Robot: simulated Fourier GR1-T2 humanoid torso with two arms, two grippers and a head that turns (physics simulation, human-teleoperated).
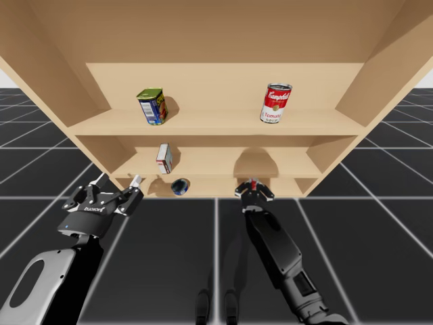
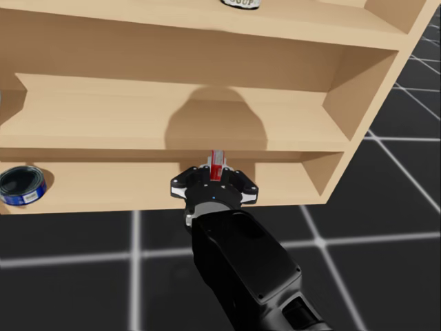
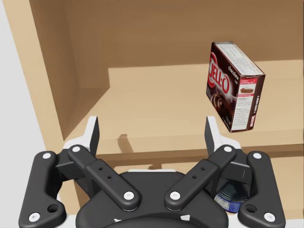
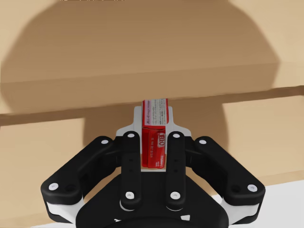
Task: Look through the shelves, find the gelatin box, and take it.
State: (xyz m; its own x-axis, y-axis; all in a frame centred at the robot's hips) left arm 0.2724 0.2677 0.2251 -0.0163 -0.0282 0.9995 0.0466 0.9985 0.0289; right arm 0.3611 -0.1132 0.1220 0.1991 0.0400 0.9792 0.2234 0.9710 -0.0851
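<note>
Where your right arm meets the shelf unit (image 1: 203, 128), your right gripper (image 4: 154, 124) is clamped on the red gelatin box (image 4: 153, 148), one finger on each of its broad faces. The box stands on its narrow edge between them, and its far end points into the shelves. From the head view, that gripper (image 2: 216, 172) holds the box (image 2: 217, 164) at the front of the lowest shelf, right of the middle. You cannot tell whether the box touches the board.

Your left gripper (image 3: 152, 135) hangs with its fingers spread wide and nothing between them, in front of the unit's left side. Ahead of it and off to one side, a dark brown box (image 3: 235, 85) stands on the middle shelf. A blue tin (image 2: 23, 186) stands upright on the lowest shelf, well left of the red box.

On the top shelf, a blue and green can (image 1: 152, 106) sits to the left and a red and white can (image 1: 276, 103) to the right.
</note>
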